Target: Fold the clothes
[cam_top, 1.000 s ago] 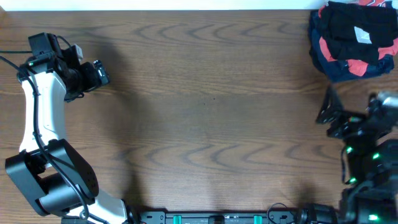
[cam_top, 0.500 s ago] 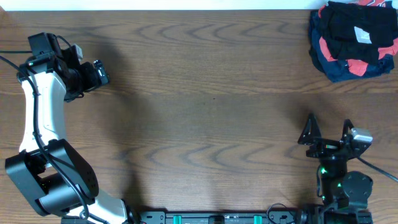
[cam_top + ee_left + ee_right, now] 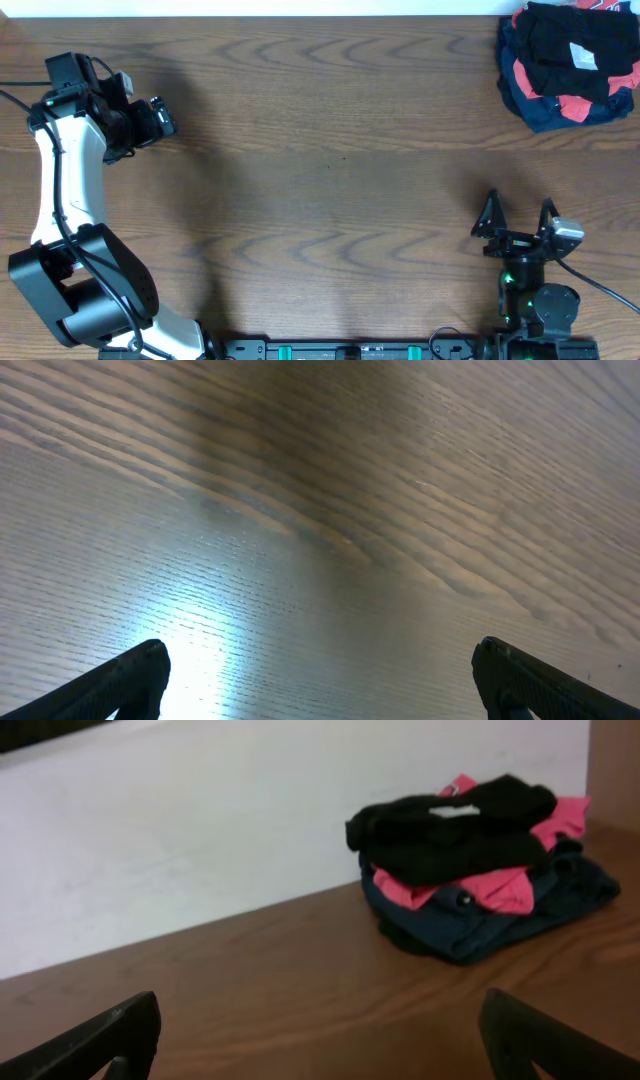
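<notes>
A brown wood-grain table [image 3: 330, 150] is filling the overhead view, with a strip of white wall [image 3: 300, 6] running along its 12 o'clock edge. At about 10 o'clock on the table, the left gripper [image 3: 158, 118] is pointing toward 3 o'clock at the end of its white arm [image 3: 60, 190]. Its jaws are standing wide apart with nothing between them, and its wrist camera is showing only bare wood between the two dark fingertips [image 3: 135, 675]. At about 4 o'clock, the right gripper [image 3: 519, 218] is pointing toward 12 o'clock, its two black fingers [image 3: 489, 212] spreading wide and holding nothing. At about 2 o'clock, in the far right corner, the clothes [image 3: 562, 42], one black garment, are lying crumpled on top of a small pile, with a white label [image 3: 582, 55] showing on the fabric. They are resting on a red shirt [image 3: 578, 103], which in turn is lying on a navy garment [image 3: 535, 108]. In the right wrist view the pile is sitting at about 2 o'clock, well apart from the gripper, with the white wall rising behind it
</notes>
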